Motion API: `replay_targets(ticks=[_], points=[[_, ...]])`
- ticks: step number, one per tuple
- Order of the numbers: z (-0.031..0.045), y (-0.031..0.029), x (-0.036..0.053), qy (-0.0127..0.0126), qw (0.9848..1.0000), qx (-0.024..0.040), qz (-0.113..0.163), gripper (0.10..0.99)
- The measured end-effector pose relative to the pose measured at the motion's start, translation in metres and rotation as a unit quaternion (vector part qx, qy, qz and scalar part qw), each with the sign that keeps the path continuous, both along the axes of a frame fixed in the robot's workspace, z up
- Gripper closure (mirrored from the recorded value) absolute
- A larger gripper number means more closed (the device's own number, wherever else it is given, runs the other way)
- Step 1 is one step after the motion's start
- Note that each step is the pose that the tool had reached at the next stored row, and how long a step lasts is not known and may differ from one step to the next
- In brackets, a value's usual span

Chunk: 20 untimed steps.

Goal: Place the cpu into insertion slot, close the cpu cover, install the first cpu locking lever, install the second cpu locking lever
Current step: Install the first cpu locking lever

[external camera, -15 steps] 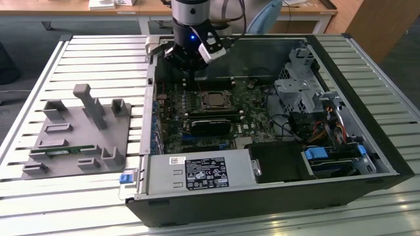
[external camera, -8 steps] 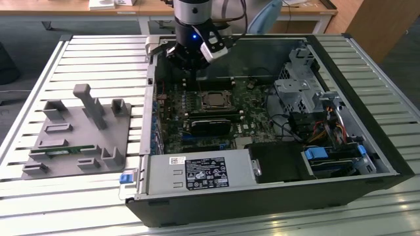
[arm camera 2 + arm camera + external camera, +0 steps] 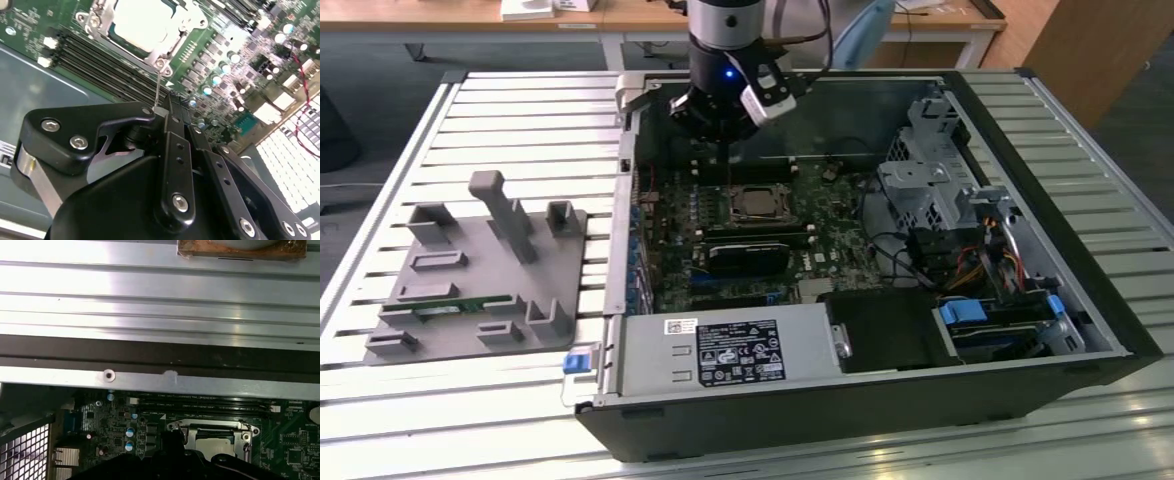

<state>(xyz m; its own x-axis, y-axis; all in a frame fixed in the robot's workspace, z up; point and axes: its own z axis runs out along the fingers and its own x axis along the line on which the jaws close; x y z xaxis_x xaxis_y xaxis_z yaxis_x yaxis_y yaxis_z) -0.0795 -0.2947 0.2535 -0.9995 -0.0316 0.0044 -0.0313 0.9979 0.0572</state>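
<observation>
Ext. view, left to right: a grey fixture block sat on the slatted metal desk, just beside the open pc case. Inside the case lay the green motherboard. The arm reached down over the board's far edge, approx. above the insertion slot. A black card lay just on the near side of that slot, w/ the labelled power supply nearer still. A silvery drive cage stood toward the ext. view's right.

The cpu sat flat in the slot, its pale top showing through the window of the cpu cover. The cover lay down flat around it. Both wrist views showed this, w/ long dark memory slots running alongside the socket.

In the second wrist view the gripper hung just beside the socket's corner. Its black fingers were pressed together at the tips. A thin wire cpu locking lever ran from the cover's corner straight to those tips and looked pinched btwn them. Couldn't tell which of the two levers it was.
</observation>
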Motion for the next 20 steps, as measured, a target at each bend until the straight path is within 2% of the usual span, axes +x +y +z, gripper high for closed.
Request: replay_targets(ticks=[9, 14, 17, 20], points=[[-0.0016, 0.0002, 0.0178, 0.0, 1.0, 0.0, 0.0, 0.98], [-0.002, -0.0004, 0.0201, -0.0002, 1.0, 0.0009, 0.0, 0.98], [-0.003, -0.0017, 0.0201, -0.0009, 0.9999, 0.0133, 0.0, 0.98], [-0.0057, -0.0018, 0.0201, -0.001, 0.9998, 0.0185, 0.0, 0.98]])
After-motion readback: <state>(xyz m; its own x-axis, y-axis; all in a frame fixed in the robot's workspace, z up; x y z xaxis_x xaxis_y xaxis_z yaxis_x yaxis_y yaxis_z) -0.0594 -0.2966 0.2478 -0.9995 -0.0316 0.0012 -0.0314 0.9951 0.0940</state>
